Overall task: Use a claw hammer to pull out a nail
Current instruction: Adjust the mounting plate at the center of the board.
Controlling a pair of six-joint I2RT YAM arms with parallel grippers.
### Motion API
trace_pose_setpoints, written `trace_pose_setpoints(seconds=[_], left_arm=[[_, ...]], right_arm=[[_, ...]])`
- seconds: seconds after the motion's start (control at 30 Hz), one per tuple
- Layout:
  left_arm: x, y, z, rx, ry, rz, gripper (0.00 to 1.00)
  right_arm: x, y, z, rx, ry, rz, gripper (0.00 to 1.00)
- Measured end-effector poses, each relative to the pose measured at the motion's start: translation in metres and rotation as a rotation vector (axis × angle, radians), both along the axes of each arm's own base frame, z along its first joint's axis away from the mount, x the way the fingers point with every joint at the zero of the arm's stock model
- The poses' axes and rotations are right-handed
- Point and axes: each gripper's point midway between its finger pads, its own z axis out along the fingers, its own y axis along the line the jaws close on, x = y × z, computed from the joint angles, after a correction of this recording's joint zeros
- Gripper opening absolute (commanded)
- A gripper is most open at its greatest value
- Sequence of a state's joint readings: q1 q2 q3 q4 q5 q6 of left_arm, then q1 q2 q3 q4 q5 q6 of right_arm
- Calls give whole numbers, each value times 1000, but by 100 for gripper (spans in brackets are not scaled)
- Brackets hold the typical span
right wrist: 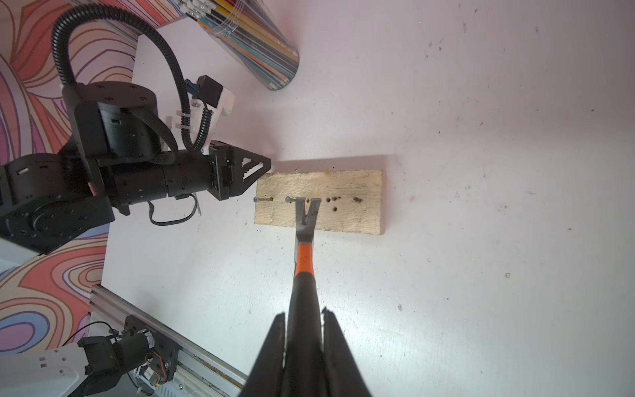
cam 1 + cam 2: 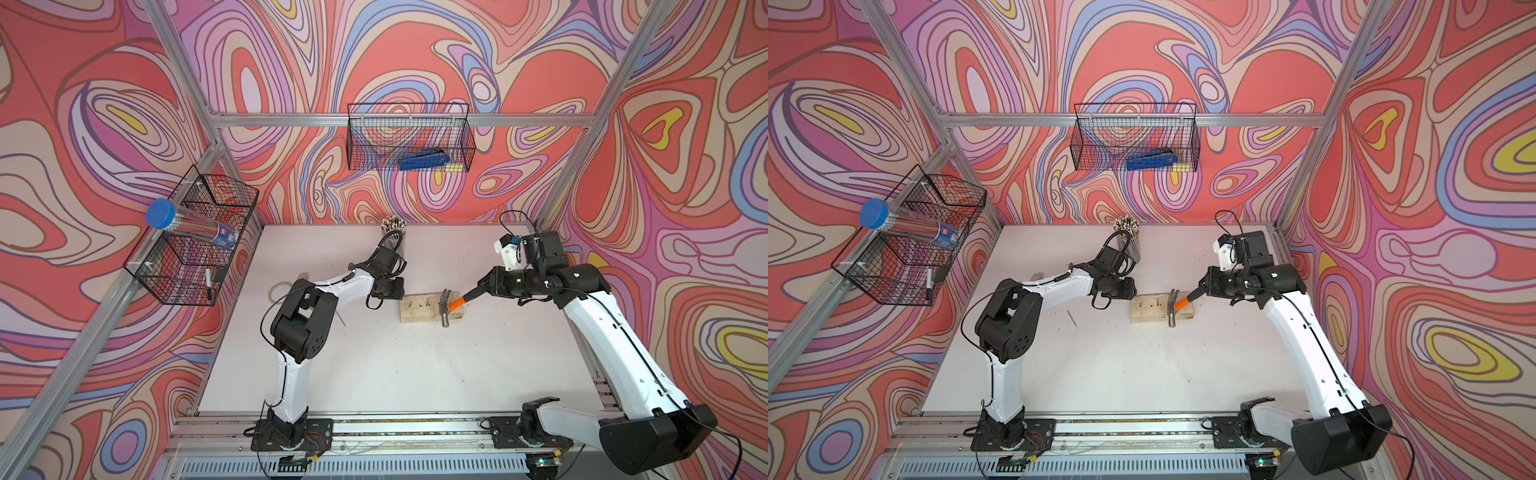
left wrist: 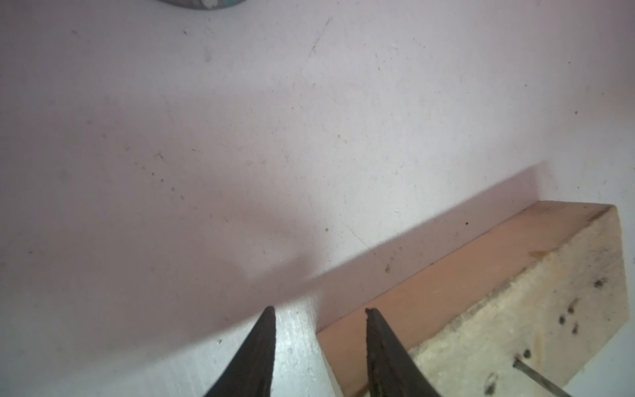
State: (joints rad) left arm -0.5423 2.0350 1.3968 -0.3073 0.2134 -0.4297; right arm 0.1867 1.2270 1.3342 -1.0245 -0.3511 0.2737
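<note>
All positions are relative to the wood block (image 1: pixel 343 185), which lies flat on the table (image 1: pixel 481 275). At the block's left end, the left claw (image 3: pixel 320 309) sits low and released, fingers apart with nothing clamped. The wrist view shows one finger over bare table and the other over the block's top, so the end corner sits in the gap. My read: it's there to pin the block so it can't lift or skate under lever load; contact can't be confirmed. On top near that end, the end nail (image 1: pixel 263 199) and the second nail (image 1: pixel 291 198) stand proud in one row. Further along the row there are only empty holes (image 1: pixel 357 199). At mid-block, the claw hammer (image 1: pixel 304 257) has its steel head over the block, hanging in the air above it, with the forked end reaching over the nail row. The second nail is clear of the fork, a gap to its left, so the fork likely needs a small sidestep toward the left end before any pull. Right of the block, the right claw (image 1: pixel 303 312) is clenched on the black handle, well back from the orange neck. The far-back grip gives leverage for rocking on the curved head. Risks: the fork slips off the nail head, or the block tips if unbraced.
</note>
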Motion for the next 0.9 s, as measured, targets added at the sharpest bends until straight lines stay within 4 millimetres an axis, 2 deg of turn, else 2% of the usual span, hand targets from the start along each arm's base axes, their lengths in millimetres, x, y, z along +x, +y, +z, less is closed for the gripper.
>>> trace_pose_setpoints(seconds=[0.13, 0.27, 0.43, 0.63, 0.9], left_arm=[[-13, 5, -4, -2, 23, -9, 46], [-27, 13, -2, 8, 29, -14, 53], [-46, 21, 24, -7, -24, -47, 58], [-68, 4, 54, -53, -144, -188, 63], [-96, -25, 51, -56, -213, -395, 62]], right_arm=[[1, 2, -3, -8, 10, 10, 0], [3, 7, -10, -52, 48, 36, 0], [5, 17, -13, -135, 78, 80, 0], [5, 22, -8, -178, 89, 107, 0], [6, 25, -11, -213, 114, 126, 0]])
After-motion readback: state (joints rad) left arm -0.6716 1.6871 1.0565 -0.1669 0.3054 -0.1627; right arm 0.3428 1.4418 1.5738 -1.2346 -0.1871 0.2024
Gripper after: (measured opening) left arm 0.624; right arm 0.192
